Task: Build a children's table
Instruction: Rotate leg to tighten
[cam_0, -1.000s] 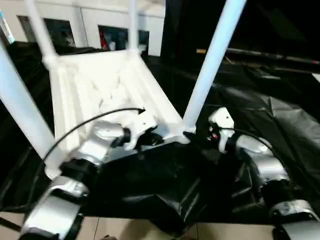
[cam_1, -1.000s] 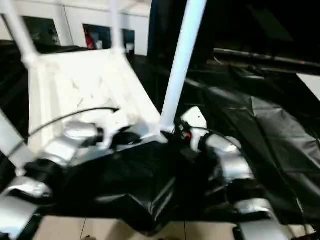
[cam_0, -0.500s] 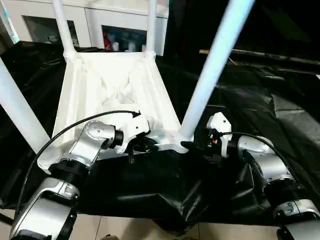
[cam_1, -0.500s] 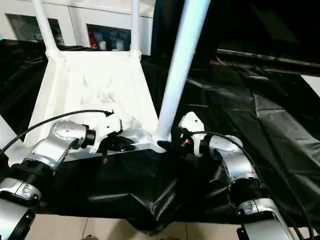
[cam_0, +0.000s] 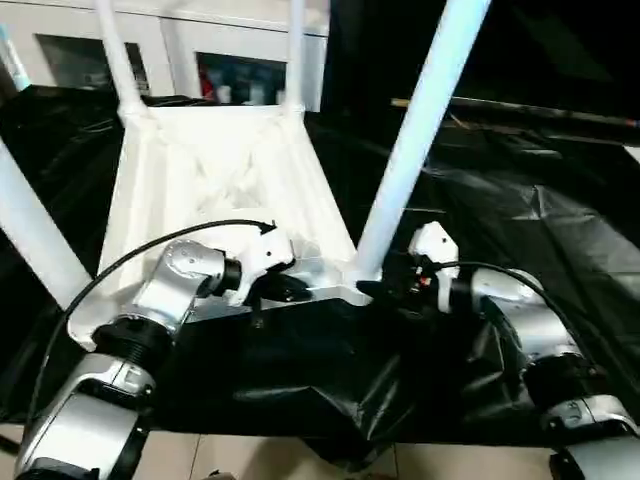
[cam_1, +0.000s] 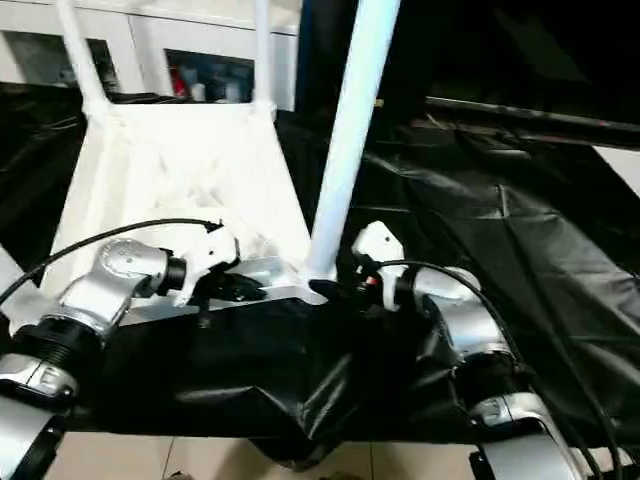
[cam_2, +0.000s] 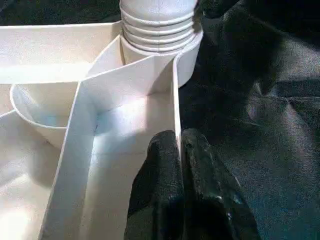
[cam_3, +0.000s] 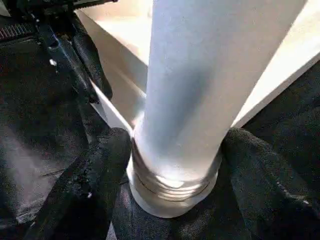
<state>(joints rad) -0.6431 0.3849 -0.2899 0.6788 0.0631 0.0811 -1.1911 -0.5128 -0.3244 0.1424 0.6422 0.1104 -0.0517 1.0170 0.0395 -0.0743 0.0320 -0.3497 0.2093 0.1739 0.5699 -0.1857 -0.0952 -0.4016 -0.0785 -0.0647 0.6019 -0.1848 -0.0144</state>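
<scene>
Worktop (cam_0: 560, 230) draped in crumpled black sheeting; its near edge sags over a pale tiled floor (cam_0: 270, 460). Behind it we see white cabinets (cam_0: 230, 60) with glass doors.

The tabletop (cam_0: 215, 190) lies upside down on the left half of the worktop, ribbed underside up, running from the near edge toward the far-left corner. Four legs stand up from its corner sockets: two far legs (cam_0: 115, 60), a near-left leg (cam_0: 35, 235), and a near-right leg (cam_0: 415, 140) that rises close to the near edge, about mid-worktop.

Our left gripper (cam_2: 180, 150) sits on the tabletop's near rim, just left of the near-right leg's socket; its fingers are pressed together with the thin rim wall pinched between them. Our right gripper (cam_3: 172, 165) is at the base of the near-right leg, fingers (cam_3: 100, 165) spread wide on either side of the threaded foot, each touching or just beside it; we cannot tell whether they squeeze it.
</scene>
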